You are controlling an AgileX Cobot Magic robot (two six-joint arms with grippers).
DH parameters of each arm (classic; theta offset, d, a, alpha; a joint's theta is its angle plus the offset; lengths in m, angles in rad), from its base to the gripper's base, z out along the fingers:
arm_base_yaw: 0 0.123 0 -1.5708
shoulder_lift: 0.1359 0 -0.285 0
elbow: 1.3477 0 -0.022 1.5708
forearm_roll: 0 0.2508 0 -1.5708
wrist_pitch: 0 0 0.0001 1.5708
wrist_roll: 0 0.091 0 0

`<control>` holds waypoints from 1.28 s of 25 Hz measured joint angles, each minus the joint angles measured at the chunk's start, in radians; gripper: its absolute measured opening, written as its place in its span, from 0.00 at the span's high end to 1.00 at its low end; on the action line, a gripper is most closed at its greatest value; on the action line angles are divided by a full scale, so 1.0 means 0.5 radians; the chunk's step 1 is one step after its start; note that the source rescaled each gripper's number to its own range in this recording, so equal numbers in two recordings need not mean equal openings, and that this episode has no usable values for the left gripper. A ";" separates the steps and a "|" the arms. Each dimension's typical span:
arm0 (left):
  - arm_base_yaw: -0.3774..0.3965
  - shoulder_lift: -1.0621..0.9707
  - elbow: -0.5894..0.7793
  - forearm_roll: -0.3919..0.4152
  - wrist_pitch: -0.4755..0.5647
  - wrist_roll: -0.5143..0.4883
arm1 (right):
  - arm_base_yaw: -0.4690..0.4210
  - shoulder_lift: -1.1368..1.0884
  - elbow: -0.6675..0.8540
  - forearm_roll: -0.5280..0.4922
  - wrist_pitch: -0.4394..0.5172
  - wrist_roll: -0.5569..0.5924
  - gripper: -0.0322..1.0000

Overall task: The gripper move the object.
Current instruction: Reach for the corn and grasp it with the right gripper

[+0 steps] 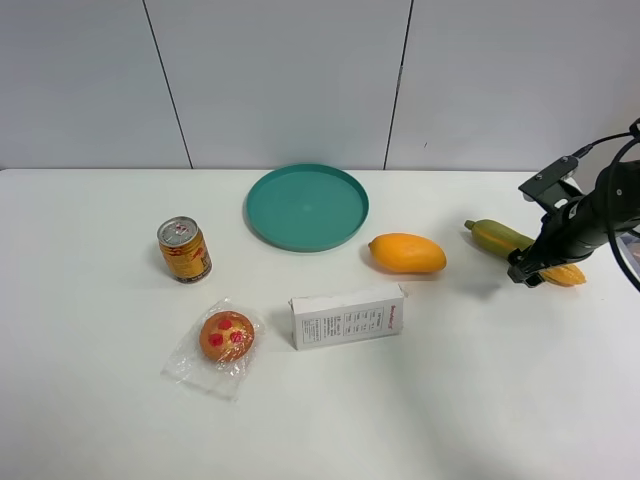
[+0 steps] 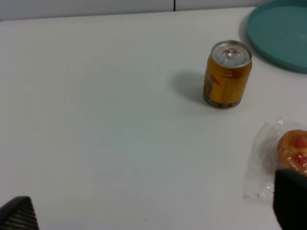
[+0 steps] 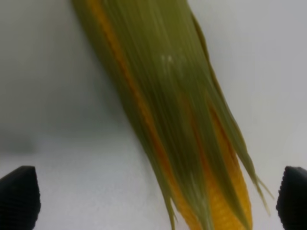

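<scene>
One tapered ear of corn, fibrous green husk over yellow kernels, lies on the white desk near one smooth oval mango; the right end effector gapes wide astride it

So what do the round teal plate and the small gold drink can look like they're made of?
The round teal plate looks like plastic: even colour, smooth matte face, moulded raised rim. The small gold drink can looks like metal, probably aluminium: silvery lid, glossy printed wall.
</scene>
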 joint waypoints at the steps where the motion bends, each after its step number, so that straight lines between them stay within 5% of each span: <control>1: 0.000 0.000 0.000 0.000 0.000 0.000 | 0.000 0.000 0.000 0.008 -0.015 -0.077 0.00; 8: 0.000 0.000 0.000 0.000 0.000 0.000 | 0.000 0.000 0.000 0.012 -0.081 -0.465 0.00; 32: 0.000 0.000 0.000 0.000 0.000 0.000 | 0.000 0.233 -0.013 0.312 -0.318 -0.499 0.00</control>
